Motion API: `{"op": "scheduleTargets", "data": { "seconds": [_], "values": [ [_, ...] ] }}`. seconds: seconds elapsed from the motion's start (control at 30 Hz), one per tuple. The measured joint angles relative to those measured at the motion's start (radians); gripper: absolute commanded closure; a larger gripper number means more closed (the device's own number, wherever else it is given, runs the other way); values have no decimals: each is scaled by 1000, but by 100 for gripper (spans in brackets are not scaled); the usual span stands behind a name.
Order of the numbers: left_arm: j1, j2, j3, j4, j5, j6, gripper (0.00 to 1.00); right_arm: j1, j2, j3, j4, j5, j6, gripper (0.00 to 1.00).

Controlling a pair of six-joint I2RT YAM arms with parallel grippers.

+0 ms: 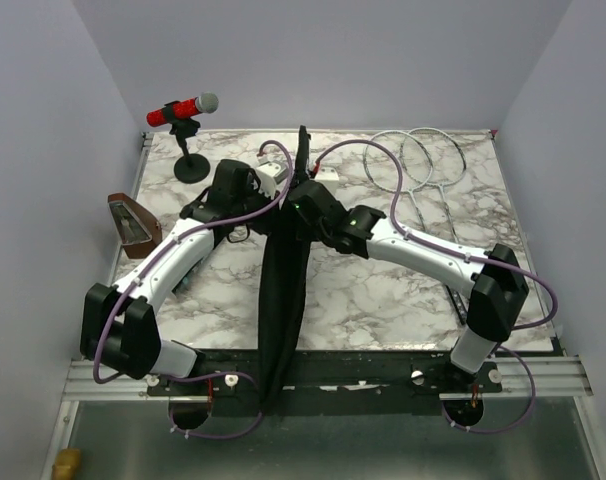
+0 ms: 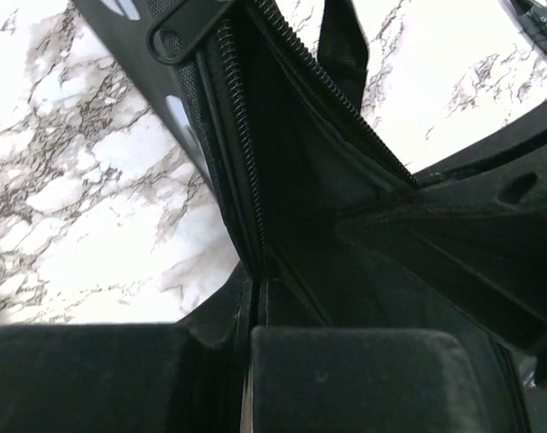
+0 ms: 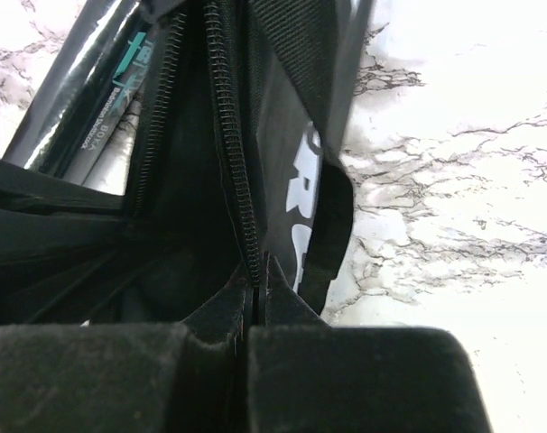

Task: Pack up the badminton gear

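While upright, bag (image 1: 281, 300) between both grippers (image 2: 248, 327) (image 3: 246, 325)

Racket bag (image 1: 281, 300), long, black: is standing on edge, running from near edge to far middle of the table (image 1: 383, 295), zipper (image 2: 242, 153) gaping open. Two thin-framed rackets (image 1: 423, 165): are lying flat, overlapping, far right. Glossy black tube (image 3: 79, 99), teal-lettered: is lying just beside the bag.

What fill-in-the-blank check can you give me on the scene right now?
The left pincer and right pincer each pinch the bag along its ___.
___ rackets lie on the table.
They lie on the ___ arm's side of the bag.
The microphone's body is ___.
Missing: zipper; two; right; red.
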Motion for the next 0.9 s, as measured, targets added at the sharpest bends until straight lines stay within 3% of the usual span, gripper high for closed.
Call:
{"op": "scheduleTargets", "data": {
  "seconds": [0.1, 0.27, 0.5, 0.7, 0.9],
  "values": [
    [0, -19, 19, -49, -27, -2, 100, -13, -5, -24, 17, -7, 8, 91],
    [0, -22, 106, -134, -87, -3, 100, -82, -36, -92, 69, -87, 23, 62],
    [0, 27, 185, -168, -136, -3, 100, -165, -71, -124, 116, -214, 15, 39],
    [0, 135, 199, -206, -157, -23, 100, -187, -118, -125, 117, -277, 8, 37],
    [-2, 224, 280, -259, -193, -51, 100, -311, -187, -131, 96, -284, 19, 37]
  ]
}}
